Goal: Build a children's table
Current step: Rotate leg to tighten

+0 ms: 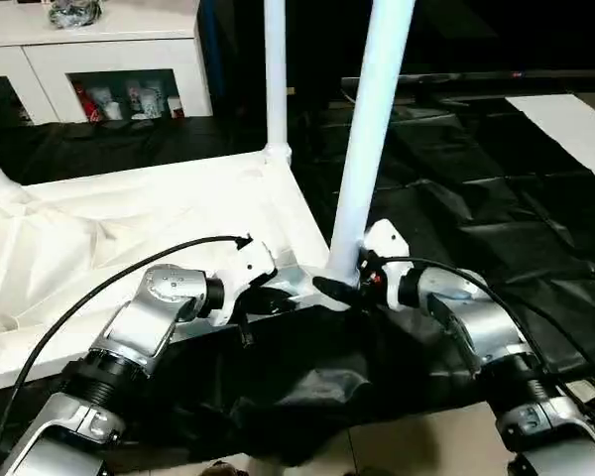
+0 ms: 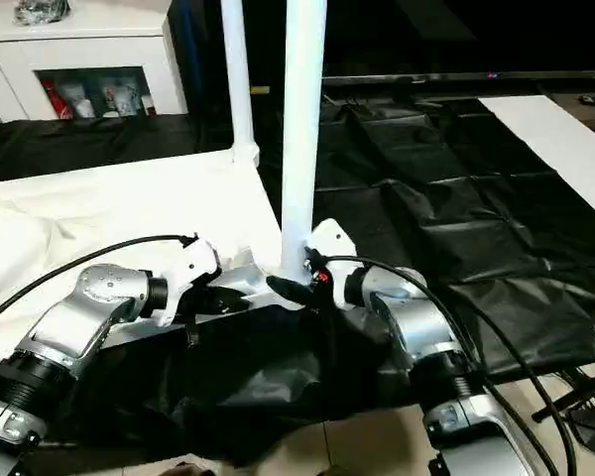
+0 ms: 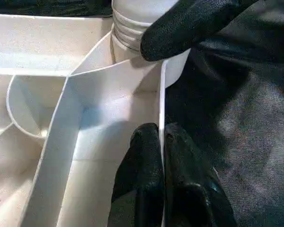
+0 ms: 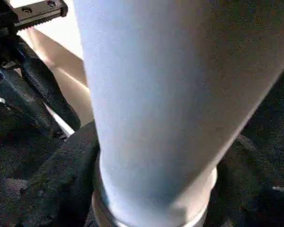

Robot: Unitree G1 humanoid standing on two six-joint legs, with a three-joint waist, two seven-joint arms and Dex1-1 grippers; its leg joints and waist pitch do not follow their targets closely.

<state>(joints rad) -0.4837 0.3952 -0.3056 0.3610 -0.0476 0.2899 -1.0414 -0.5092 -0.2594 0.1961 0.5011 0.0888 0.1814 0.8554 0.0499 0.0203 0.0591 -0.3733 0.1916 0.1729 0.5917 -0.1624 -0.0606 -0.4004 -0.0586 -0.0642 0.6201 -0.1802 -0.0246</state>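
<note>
A white tabletop (image 1: 129, 238) lies upside down on black sheeting (image 1: 496, 208), its ribbed underside facing up. A white leg (image 1: 274, 69) stands upright in the far corner socket, and another leg (image 1: 375, 129) rises, leaning slightly right, from the near right corner socket. The left gripper (image 3: 162, 142) reaches in from the left and pinches the tabletop's thin near rim just left of that corner; its two black fingers are pressed nearly together with the rim's edge between them. The right gripper (image 1: 343, 288) comes from the right at the foot of the near right leg, where the leg enters its socket; one black finger (image 3: 189, 26) rests against the ringed base, and the fingers stand apart around the leg, though whether they squeeze it cannot be told. Far left stands a white cabinet (image 1: 99, 59) with glass doors, small colourful items inside on its shelf.
</note>
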